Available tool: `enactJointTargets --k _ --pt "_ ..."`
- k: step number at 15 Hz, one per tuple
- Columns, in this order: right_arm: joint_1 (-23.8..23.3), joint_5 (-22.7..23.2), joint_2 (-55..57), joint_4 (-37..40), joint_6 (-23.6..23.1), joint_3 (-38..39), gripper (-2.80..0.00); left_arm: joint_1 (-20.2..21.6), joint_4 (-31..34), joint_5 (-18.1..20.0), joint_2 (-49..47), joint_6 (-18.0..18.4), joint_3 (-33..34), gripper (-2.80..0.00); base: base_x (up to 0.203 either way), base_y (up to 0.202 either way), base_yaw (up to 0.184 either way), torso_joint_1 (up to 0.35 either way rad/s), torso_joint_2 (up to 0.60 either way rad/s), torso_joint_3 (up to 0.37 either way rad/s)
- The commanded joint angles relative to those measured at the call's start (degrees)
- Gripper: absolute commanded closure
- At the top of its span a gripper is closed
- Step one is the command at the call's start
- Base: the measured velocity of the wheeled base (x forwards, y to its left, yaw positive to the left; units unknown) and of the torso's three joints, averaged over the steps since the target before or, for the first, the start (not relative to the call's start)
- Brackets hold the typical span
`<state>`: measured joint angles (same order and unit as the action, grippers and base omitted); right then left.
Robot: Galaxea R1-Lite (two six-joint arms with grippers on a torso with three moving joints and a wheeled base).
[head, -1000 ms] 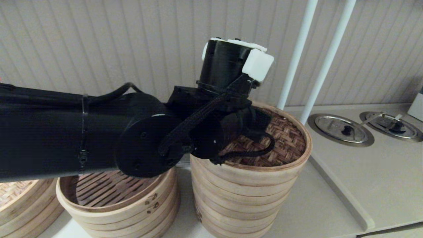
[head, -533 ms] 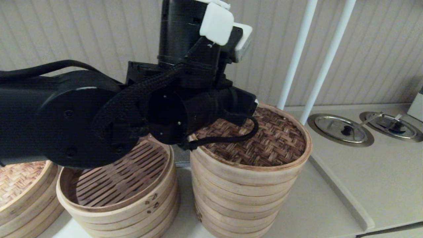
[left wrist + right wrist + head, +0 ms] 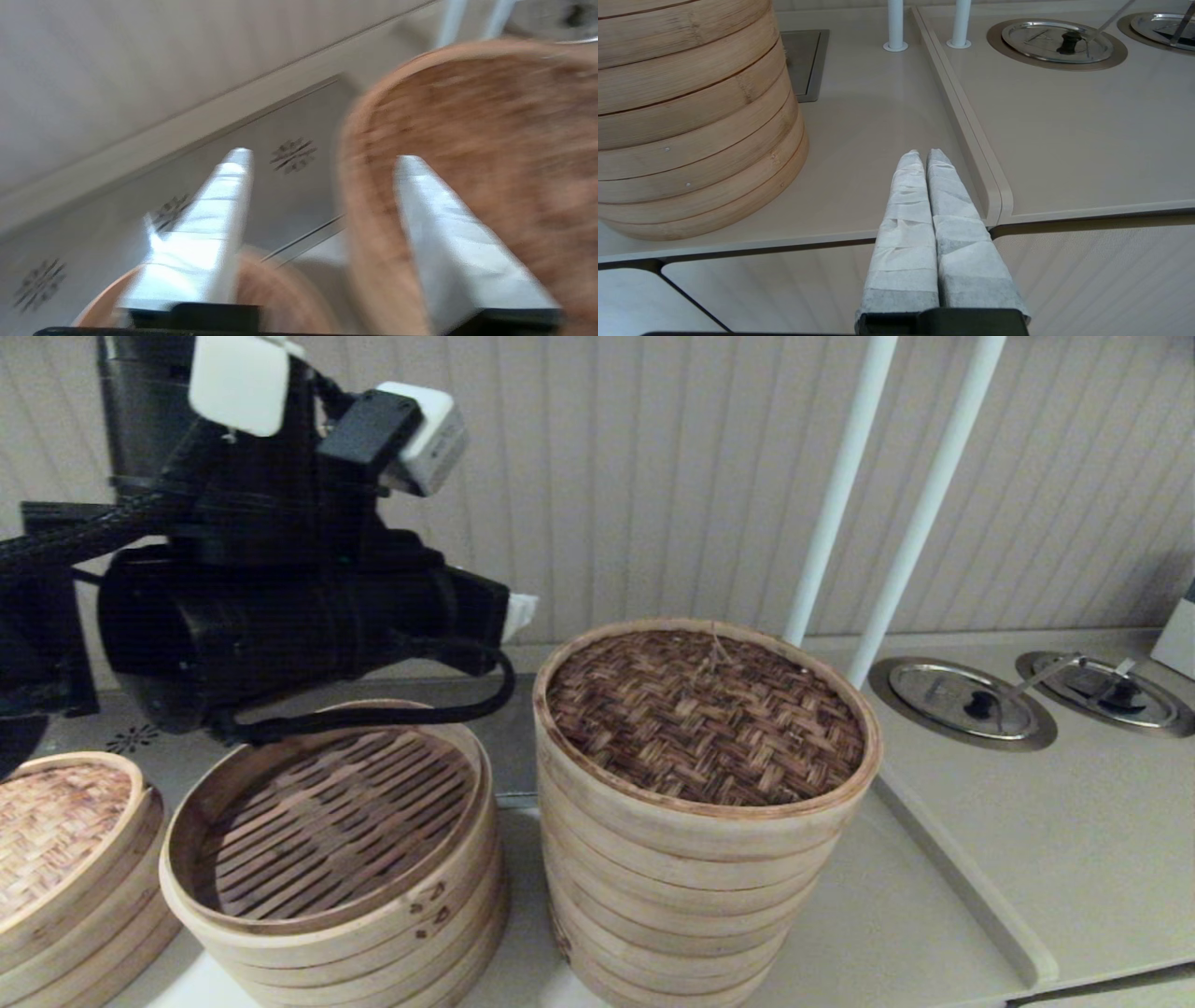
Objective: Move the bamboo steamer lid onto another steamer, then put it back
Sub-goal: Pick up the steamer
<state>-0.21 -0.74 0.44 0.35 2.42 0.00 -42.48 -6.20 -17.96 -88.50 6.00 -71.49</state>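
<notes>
The bamboo steamer lid (image 3: 705,714), dark herringbone weave in a pale hoop, lies flat on top of the tallest steamer stack (image 3: 672,887) at the centre. My left gripper (image 3: 322,156) hangs open to the left of it, above the back of the shorter slatted steamer (image 3: 336,821), holding nothing. In the left wrist view the lid (image 3: 490,140) shows blurred beyond the fingers, apart from them. My right gripper (image 3: 924,153) is shut and empty, low at the counter's front edge, to the right of the tall stack (image 3: 691,116).
A paler woven lid (image 3: 56,821) rests on a stack at the far left. Two white poles (image 3: 831,523) rise behind the tall stack. To the right a raised counter (image 3: 1074,859) carries round metal covers (image 3: 962,700). A ribbed wall stands close behind.
My left arm has pulled away from above the lid, moving left and upward. The lid stays on the tall stack, now fully uncovered.
</notes>
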Motion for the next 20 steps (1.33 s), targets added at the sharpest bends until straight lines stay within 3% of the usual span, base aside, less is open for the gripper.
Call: enactJointTargets --k 1,6,10,14,20 --pt "0.0 0.0 0.1 0.0 0.0 0.2 0.00 6.4 -0.1 3.2 6.4 0.0 5.5 0.00 0.000 0.000 0.000 0.000 0.00 0.000" --pt "0.0 0.0 0.1 0.0 0.0 0.2 0.00 19.0 -0.2 13.4 16.6 -0.3 17.4 0.00 0.000 0.000 0.000 0.000 0.00 0.000" --pt "0.0 0.0 0.1 0.0 0.0 0.2 0.00 23.9 -0.4 16.6 27.3 -0.7 27.2 0.00 0.000 0.000 0.000 0.000 0.00 0.000" --pt "0.0 0.0 0.1 0.0 0.0 0.2 0.00 33.2 0.1 22.2 39.5 -0.8 38.8 0.00 0.000 0.000 0.000 0.000 0.00 0.000" --pt "0.0 0.0 0.1 0.0 0.0 0.2 0.00 38.7 1.9 25.4 60.3 -2.0 53.2 0.00 0.000 0.000 0.000 0.000 0.00 0.000"
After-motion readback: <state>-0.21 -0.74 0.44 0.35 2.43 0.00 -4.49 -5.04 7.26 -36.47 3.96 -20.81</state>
